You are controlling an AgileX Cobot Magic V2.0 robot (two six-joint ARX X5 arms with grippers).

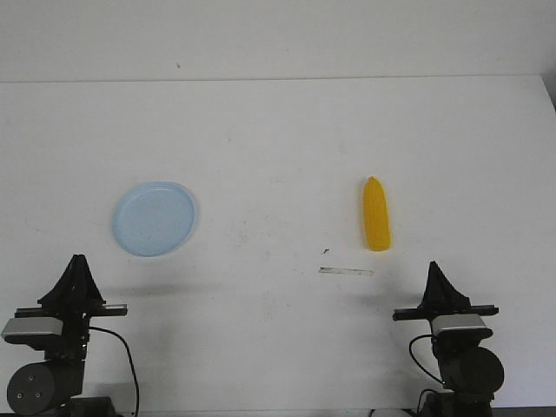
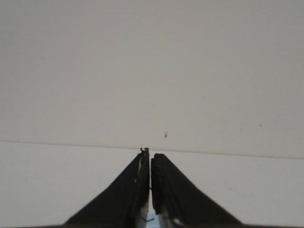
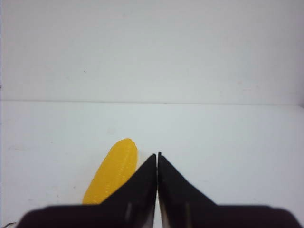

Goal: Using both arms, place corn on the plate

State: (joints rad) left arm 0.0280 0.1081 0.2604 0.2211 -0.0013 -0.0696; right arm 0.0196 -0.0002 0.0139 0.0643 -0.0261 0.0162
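Yellow corn [image 1: 376,215] lies well right of the plate [image 1: 154,218]; left gripper [image 2: 150,156] and right gripper [image 3: 157,156] have fingers closed, empty.

even, diffuse overhead light is filling all three views, leaving the white table [image 1: 278,156] bright and nearly washed out. in the front view, soft faint shadows are lying just beside the plate [image 1: 154,218] on its right edge and beside the corn [image 1: 376,215]; no hard glare is showing. the upper corners are darkening slightly, and the table's far edge is bowing a little from lens distortion. both wrist views are looking soft and grainy. the left gripper [image 2: 150,156] and right gripper [image 3: 157,157] are appearing as black, nearly detail-less shapes, blurring toward the bottom of each picture.
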